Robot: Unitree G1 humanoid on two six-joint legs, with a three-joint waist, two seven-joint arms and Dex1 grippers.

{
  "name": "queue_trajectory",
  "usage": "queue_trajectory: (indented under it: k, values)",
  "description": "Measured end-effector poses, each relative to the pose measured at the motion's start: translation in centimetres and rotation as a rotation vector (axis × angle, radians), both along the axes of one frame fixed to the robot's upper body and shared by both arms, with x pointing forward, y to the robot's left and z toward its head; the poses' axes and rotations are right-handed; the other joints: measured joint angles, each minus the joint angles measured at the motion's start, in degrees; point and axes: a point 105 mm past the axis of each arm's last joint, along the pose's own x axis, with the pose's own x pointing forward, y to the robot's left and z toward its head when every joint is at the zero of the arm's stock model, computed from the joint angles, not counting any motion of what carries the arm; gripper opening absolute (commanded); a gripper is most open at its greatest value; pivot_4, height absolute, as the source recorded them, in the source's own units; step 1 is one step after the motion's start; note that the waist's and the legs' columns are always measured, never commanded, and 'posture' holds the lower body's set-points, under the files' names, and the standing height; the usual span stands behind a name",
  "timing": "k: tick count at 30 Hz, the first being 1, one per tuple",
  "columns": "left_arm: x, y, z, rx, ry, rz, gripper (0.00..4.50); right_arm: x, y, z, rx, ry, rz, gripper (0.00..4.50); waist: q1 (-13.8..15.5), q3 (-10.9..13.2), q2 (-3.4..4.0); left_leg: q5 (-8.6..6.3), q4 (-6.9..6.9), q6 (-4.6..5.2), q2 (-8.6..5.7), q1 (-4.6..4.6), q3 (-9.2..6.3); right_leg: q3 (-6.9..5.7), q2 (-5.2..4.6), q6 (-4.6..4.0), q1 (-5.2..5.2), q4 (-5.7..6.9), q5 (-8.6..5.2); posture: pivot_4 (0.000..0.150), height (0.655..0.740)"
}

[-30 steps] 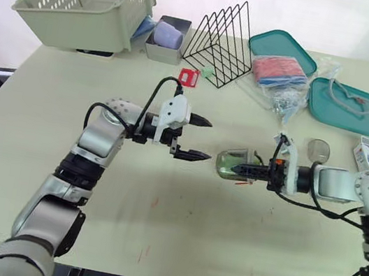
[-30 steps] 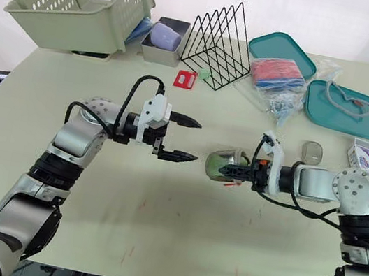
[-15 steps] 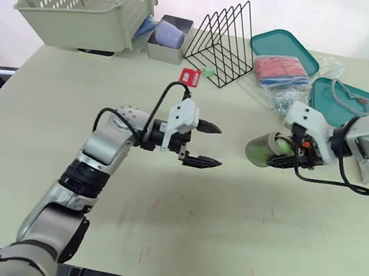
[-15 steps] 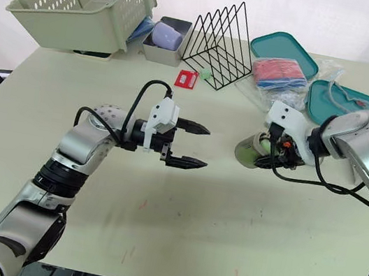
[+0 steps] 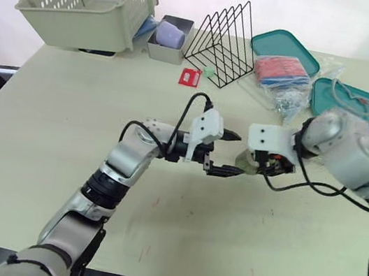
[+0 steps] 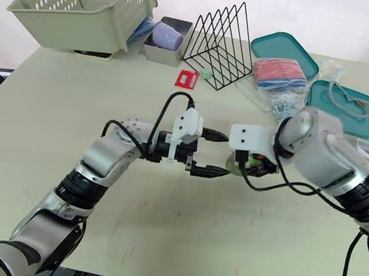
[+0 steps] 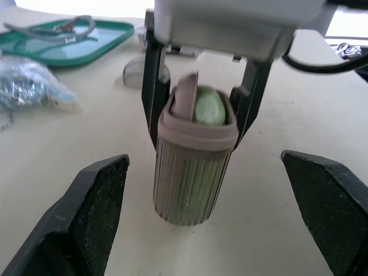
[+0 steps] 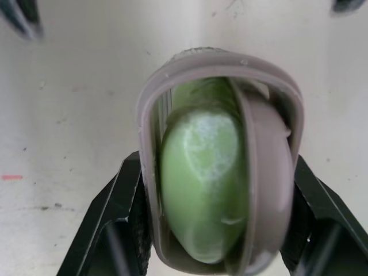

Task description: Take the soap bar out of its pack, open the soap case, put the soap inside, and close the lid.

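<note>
The soap case [image 7: 192, 172] is a ribbed, translucent grey-brown tub held upright above the table, with the green soap bar [image 8: 204, 167] inside its open mouth. My right gripper [image 5: 255, 160] is shut on the case, one black finger [image 8: 112, 224] on each side. My left gripper [image 5: 237, 156] is open just left of it, its fingers [image 7: 86, 213] spread wide on either side of the case without touching it. A small rounded clear piece [image 7: 135, 69], perhaps the lid, lies on the table behind the case. A small printed box [image 6: 367, 146] shows behind my right arm.
Along the back of the table stand a green basket [image 5: 86, 8], a grey bin [image 5: 167, 36], a black wire rack [image 5: 222, 41], two teal trays [image 5: 353, 106] and plastic bags [image 5: 283, 98]. A red tag [image 5: 190, 76] lies in front of the rack.
My right gripper turned the case from lying to upright. My left gripper moved right until its fingers flank the case.
</note>
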Motion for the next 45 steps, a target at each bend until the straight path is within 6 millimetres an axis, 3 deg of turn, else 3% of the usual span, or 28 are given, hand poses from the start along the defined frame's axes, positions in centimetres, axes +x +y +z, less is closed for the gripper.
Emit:
queue_trajectory:
  k: [12,28,31,35,45]
  values:
    - [1.2,-1.4,-1.7,0.028,0.007,0.051,4.5,0.2,0.5,-0.2,0.01,-0.009,-0.014,2.08,-0.4,0.0,-0.02,0.0,-0.03,0.0,0.0,0.35,0.02,0.03,0.05,-0.02,0.24,0.07,0.0,0.15,0.74]
    - [2.0,-2.3,-1.4,0.038,-0.048,0.012,4.5,0.3,0.7,-0.2,0.024,-0.01,-0.009,2.08,-1.0,0.0,-0.02,0.0,-0.04,0.01,0.01,0.36,0.0,0.02,0.06,-0.02,0.24,0.08,0.0,0.15,0.74]
    - [1.9,-2.4,-1.5,0.038,-0.045,-0.001,3.73,0.3,0.7,-0.2,0.024,-0.012,-0.004,2.08,-1.1,0.0,-0.02,0.0,-0.04,0.0,0.01,0.35,0.0,0.02,0.05,-0.02,0.24,0.08,0.0,0.15,0.74]
    - [1.6,-2.6,-1.5,0.055,-0.07,-0.034,2.1,0.3,0.7,-0.2,0.023,-0.011,-0.005,2.08,-1.2,0.0,-0.02,0.0,-0.04,0.0,0.0,0.35,0.0,0.02,0.05,-0.02,0.24,0.07,0.0,0.15,0.74]
    - [1.6,-2.5,-1.4,0.074,-0.088,-0.054,2.03,0.3,0.8,-0.2,0.025,-0.01,-0.003,2.08,-1.3,0.0,-0.02,0.0,-0.04,0.01,0.0,0.34,0.0,0.02,0.05,-0.02,0.24,0.06,0.0,0.15,0.74]
